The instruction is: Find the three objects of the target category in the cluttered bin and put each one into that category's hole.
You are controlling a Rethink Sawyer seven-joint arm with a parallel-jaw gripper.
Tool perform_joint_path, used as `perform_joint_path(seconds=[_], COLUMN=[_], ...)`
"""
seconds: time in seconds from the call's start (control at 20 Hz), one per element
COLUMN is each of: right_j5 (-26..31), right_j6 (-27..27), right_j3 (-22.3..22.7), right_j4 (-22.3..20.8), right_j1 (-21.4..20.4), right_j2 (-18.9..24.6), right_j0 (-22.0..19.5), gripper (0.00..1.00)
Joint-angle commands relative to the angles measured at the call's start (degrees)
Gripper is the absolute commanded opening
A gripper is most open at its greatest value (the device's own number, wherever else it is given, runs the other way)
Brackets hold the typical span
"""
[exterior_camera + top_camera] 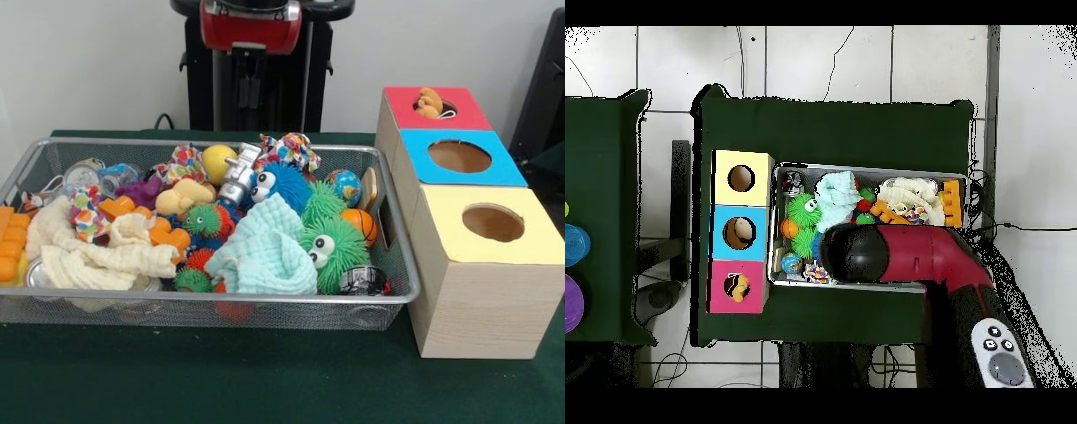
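Overhead, the red arm (910, 258) hangs over the wire bin (265, 145); its gripper's state cannot be told. An orange-brown figure (430, 102) sits in the red hole (448, 107).

Wire mesh bin (870, 286) on dark green cloth (835, 125), packed with toys. Red and black arm (915, 258) reaches from lower right over bin's lower part, covering much of it; gripper not visible beneath. Green fuzzy ball (802, 213), pale blue cloth (835, 198), cream cloth (910, 196), orange blocks (951, 200) visible. Left of bin, touching it: box row with yellow panel (742, 178), blue panel (740, 232), red panel (735, 287). Orange-brown figure (739, 291) sits in red panel's hole
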Motion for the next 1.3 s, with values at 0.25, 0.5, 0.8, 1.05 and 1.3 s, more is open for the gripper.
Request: perform_joint_path(seconds=[0.25, 0.5, 0.8, 1.05, 1.3], right_j5=[4.7, 7.9, 7.7, 9.4, 9.2], right_j6=[-24.0, -28.9, -34.4, -40.8, -43.0], right_j3=[-12.3, -14.1, -11.5, -11.5, -9.8], right_j4=[-6.6, -10.1, -14.9, -17.4, -18.6], right_j1=[9.4, 9.6, 6.7, 5.2, 4.1], right_j2=[13.8, 14.5, 14.5, 15.9, 16.5], right_j0=[-4.4, -6.3, -10.3, -14.2, -16.8], gripper=[0.00, 0.00, 0.00, 0.00, 0.00])
